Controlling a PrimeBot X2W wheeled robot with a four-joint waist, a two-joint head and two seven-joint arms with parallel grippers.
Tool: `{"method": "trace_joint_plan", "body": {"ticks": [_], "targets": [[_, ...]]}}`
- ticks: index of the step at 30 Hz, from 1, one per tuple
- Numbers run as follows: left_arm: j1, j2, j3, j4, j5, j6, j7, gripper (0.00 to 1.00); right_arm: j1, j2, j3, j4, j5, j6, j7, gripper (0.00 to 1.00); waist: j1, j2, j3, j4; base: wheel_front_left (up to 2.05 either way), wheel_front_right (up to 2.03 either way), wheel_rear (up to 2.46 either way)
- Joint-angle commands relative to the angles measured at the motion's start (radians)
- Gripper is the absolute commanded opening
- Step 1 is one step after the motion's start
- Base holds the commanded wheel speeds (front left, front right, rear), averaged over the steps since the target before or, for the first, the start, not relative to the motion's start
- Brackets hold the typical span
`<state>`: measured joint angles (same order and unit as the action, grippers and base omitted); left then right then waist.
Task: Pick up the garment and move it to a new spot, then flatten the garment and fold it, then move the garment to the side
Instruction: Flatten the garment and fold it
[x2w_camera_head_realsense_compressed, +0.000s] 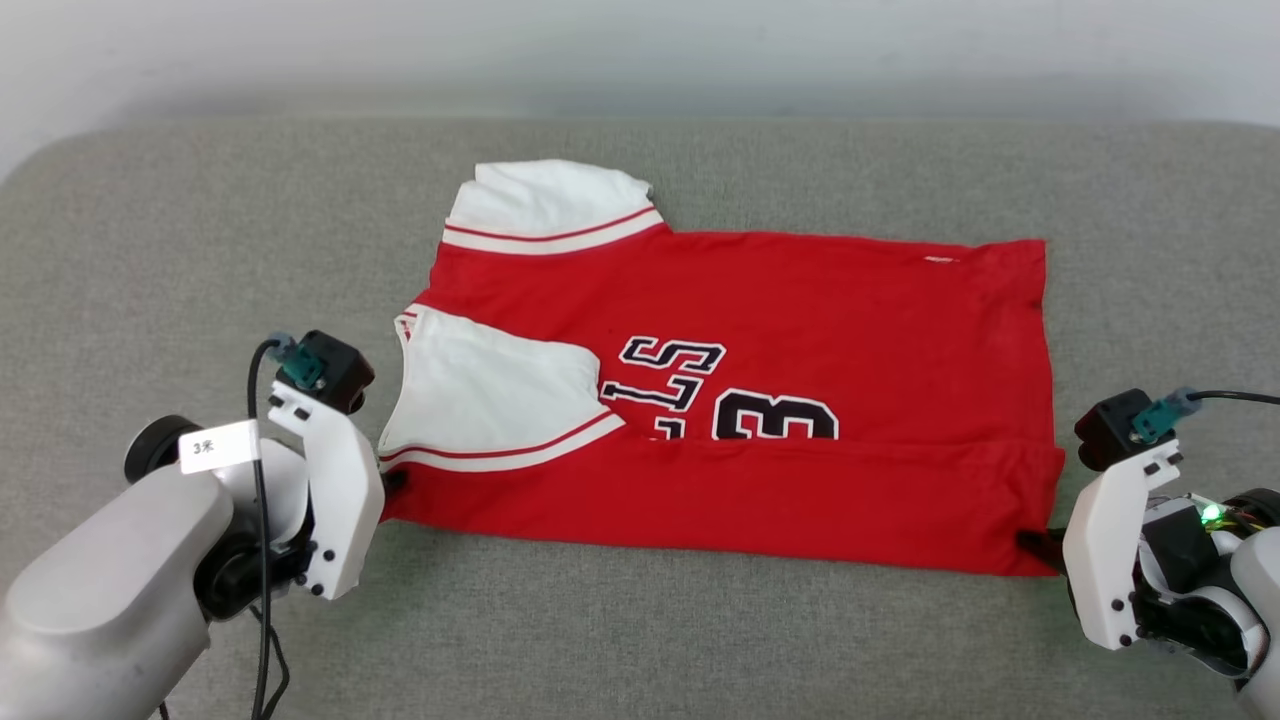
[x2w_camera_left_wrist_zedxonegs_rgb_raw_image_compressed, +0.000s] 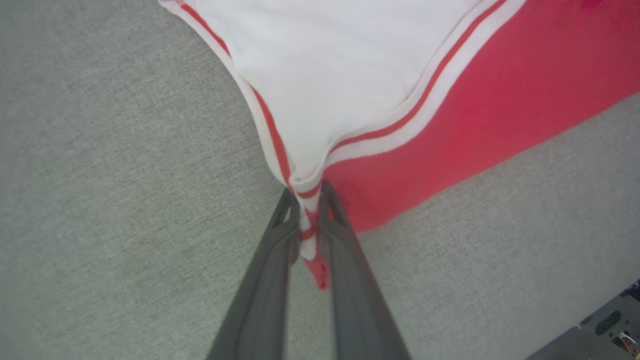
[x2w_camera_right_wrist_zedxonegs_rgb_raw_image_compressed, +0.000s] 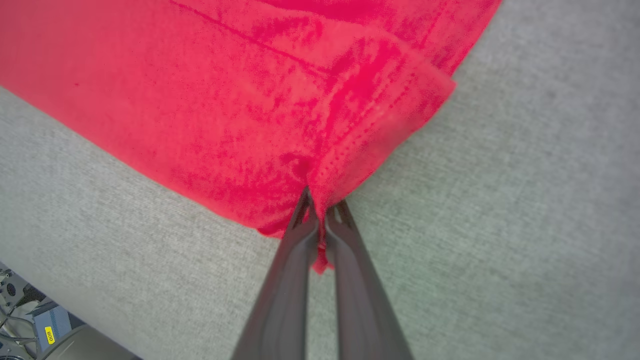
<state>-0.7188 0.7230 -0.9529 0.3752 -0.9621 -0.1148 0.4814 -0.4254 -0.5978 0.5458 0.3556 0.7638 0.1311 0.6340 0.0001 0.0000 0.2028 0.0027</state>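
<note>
The garment (x2w_camera_head_realsense_compressed: 800, 310), a red jersey with white sleeves and black letters, lies partly folded on the grey surface, its near strip turned up over the "3". My left gripper (x2w_camera_head_realsense_compressed: 392, 482) sits at its near left corner, shut on the striped sleeve trim (x2w_camera_left_wrist_zedxonegs_rgb_raw_image_compressed: 306, 210). In the left wrist view that trim is pinched between the two dark fingers (x2w_camera_left_wrist_zedxonegs_rgb_raw_image_compressed: 280, 260). My right gripper (x2w_camera_head_realsense_compressed: 1035, 545) is at the near right corner, shut on the red hem (x2w_camera_right_wrist_zedxonegs_rgb_raw_image_compressed: 320, 225). A fold of red cloth pokes out between its fingers (x2w_camera_right_wrist_zedxonegs_rgb_raw_image_compressed: 350, 270).
The grey padded surface (x2w_camera_head_realsense_compressed: 640, 640) stretches wide on all sides of the jersey, with a pale wall behind it. Its edge, and some equipment below, show in the right wrist view's lower left corner (x2w_camera_right_wrist_zedxonegs_rgb_raw_image_compressed: 30, 320).
</note>
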Motion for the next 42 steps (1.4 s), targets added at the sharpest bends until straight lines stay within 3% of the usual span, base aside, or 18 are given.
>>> {"method": "trace_joint_plan", "body": {"ticks": [1,10,23,31,42], "targets": [[0.018,0.01,0.004,-0.003,-0.001,-0.001,-0.009,0.0,0.014,-0.006,-0.001,-0.01,0.007,-0.001,-0.015,0.0,-0.0001,0.0,-0.024,-0.002,0.0,0.0,0.0],[0.12,0.081,0.0,-0.075,-0.027,0.023,-0.033,0.0,0.093,-0.08,-0.027,-0.118,0.04,-0.001,-0.047,0.0,-0.0001,0.0,-0.114,-0.017,0.0,0.0,0.0],[0.32,0.173,-0.016,-0.239,-0.083,0.12,-0.068,0.0,0.299,-0.129,-0.148,-0.271,0.018,-0.001,0.017,0.0,-0.0001,0.0,-0.138,-0.025,0.0,0.0,0.0],[0.379,0.179,-0.028,-0.249,-0.096,0.14,-0.085,0.0,0.396,-0.104,-0.207,-0.299,-0.005,-0.001,0.059,0.0,-0.0001,0.0,-0.119,-0.022,0.0,0.0,0.0],[0.372,0.124,-0.029,-0.165,-0.117,0.123,-0.101,0.0,0.397,-0.027,-0.205,-0.204,-0.032,-0.001,0.014,0.0,-0.0001,0.0,-0.088,-0.019,0.0,0.0,0.0]]}}
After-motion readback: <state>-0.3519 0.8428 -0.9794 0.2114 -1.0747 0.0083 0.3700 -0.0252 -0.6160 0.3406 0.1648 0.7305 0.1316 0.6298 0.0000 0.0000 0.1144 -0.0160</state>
